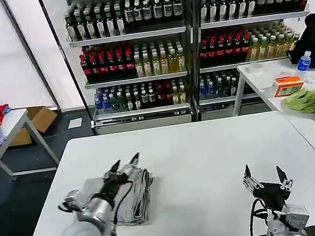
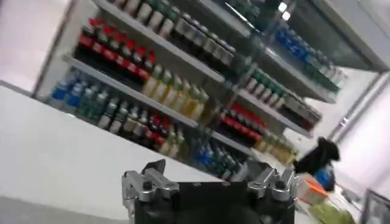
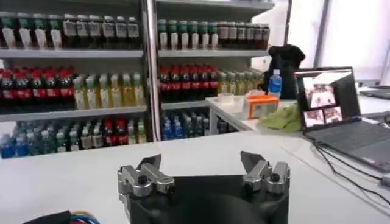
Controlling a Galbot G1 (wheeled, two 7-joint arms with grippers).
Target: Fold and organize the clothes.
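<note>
Left end effector (image 1: pixel 126 163), lower left, hovers spread above the folded clothes (image 1: pixel 133 193); right end effector (image 1: pixel 264 176) idles spread, lower right. Snagging could unfold them.

The head camera looks forward and down over the white counter (image 1: pixel 208 158) toward the bottle shelves (image 1: pixel 189 50), while each wrist camera sits close behind its own pincer, low over the counter, facing those same shelves, which all three views share.
</note>
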